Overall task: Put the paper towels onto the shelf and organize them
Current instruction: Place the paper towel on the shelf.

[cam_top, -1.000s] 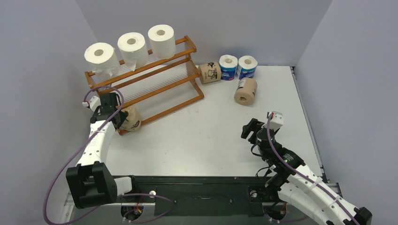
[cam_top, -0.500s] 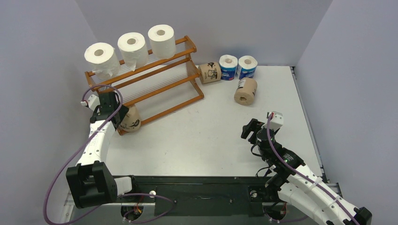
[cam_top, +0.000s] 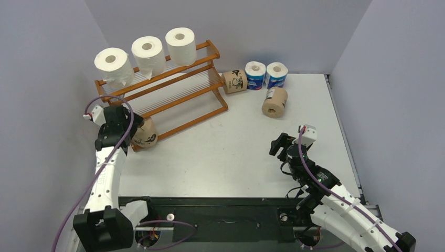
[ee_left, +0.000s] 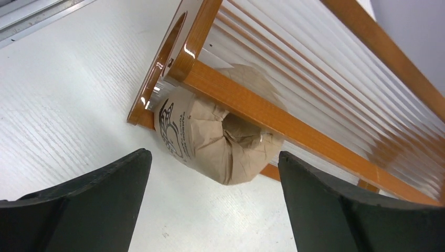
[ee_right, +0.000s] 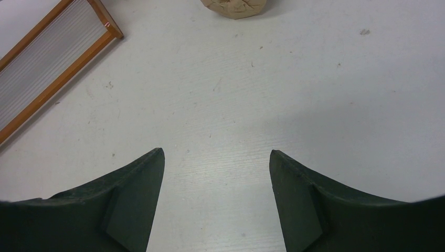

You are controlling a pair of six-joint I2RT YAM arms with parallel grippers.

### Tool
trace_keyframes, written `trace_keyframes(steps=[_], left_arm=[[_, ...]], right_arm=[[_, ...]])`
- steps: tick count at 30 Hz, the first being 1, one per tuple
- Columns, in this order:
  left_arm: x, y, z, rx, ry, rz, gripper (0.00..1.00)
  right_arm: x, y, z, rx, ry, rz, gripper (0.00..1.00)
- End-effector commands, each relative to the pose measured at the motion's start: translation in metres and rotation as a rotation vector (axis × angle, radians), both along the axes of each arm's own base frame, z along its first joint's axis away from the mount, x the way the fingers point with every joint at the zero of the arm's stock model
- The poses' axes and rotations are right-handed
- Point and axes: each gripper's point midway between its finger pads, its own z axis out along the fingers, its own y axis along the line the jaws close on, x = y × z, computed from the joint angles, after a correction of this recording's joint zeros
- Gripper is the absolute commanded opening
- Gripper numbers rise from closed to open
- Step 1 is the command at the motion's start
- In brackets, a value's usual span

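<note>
The wooden shelf [cam_top: 173, 89] stands at the back left with three white paper towels on its top tier [cam_top: 112, 62] [cam_top: 147, 50] [cam_top: 180, 41]. A brown-wrapped roll [cam_top: 145, 133] [ee_left: 220, 139] lies at the shelf's near-left corner, resting over the lowest front rail [ee_left: 273, 113] beside the side panel. My left gripper [cam_top: 130, 126] [ee_left: 212, 154] is open just in front of that roll, jaws wide on either side and not touching it. My right gripper [cam_top: 278, 144] [ee_right: 215, 152] hangs open over bare table with nothing between its fingers.
On the table right of the shelf are a brown roll [cam_top: 234, 81], two blue-and-white rolls [cam_top: 255, 75] [cam_top: 276, 74], and another brown roll [cam_top: 275, 102] [ee_right: 236, 6] ahead of the right gripper. Walls close in on the left, back and right.
My left gripper has opened off the brown roll and risen a little, leaving the roll at the shelf's corner. The right arm has not moved.
</note>
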Motion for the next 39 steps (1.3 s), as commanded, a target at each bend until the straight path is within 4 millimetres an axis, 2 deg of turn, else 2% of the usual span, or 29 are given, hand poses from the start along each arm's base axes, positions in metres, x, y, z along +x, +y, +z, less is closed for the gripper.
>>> trace_keyframes(steps=[1, 3, 4, 5, 6, 7, 12, 14, 21, 24, 30, 35, 39], left_arm=[[-0.013, -0.012, 0.023, 0.033, -0.053, -0.068, 0.94], [-0.017, -0.024, 0.025, 0.073, -0.056, -0.128, 0.96], [-0.021, -0.029, 0.019, 0.098, -0.039, -0.163, 0.97], [-0.022, -0.042, 0.023, 0.141, -0.056, -0.223, 0.97], [-0.025, -0.048, 0.015, 0.156, -0.045, -0.250, 0.97], [-0.026, -0.057, 0.020, 0.196, -0.072, -0.292, 0.97], [-0.041, -0.062, -0.003, 0.261, -0.034, -0.337, 0.95], [-0.044, -0.061, -0.012, 0.255, -0.033, -0.335, 0.91], [-0.045, -0.058, -0.040, 0.245, -0.001, -0.305, 0.56], [-0.041, -0.057, -0.045, 0.238, -0.001, -0.289, 0.40], [-0.034, -0.056, -0.057, 0.212, 0.029, -0.253, 0.15], [-0.025, -0.056, -0.065, 0.200, 0.037, -0.236, 0.07], [-0.022, -0.048, -0.073, 0.195, 0.056, -0.199, 0.04]], right_arm=[[0.004, 0.003, 0.009, 0.021, -0.037, 0.005, 0.69], [0.004, 0.003, 0.008, 0.020, -0.037, 0.006, 0.69], [0.004, 0.002, 0.008, 0.020, -0.038, 0.005, 0.69], [0.004, 0.002, 0.007, 0.020, -0.038, 0.004, 0.69], [0.004, 0.002, 0.008, 0.020, -0.039, 0.003, 0.69], [0.004, 0.002, 0.007, 0.020, -0.039, 0.004, 0.69], [0.004, 0.002, 0.008, 0.020, -0.042, 0.007, 0.69], [0.004, 0.002, 0.009, 0.022, -0.046, 0.005, 0.69], [0.003, 0.002, 0.002, 0.020, -0.036, 0.005, 0.69], [0.003, 0.001, 0.002, 0.021, -0.037, 0.002, 0.69], [0.003, 0.001, 0.001, 0.022, -0.039, 0.002, 0.69], [0.002, 0.000, 0.001, 0.022, -0.041, 0.000, 0.69], [0.002, 0.000, 0.002, 0.024, -0.045, 0.001, 0.69]])
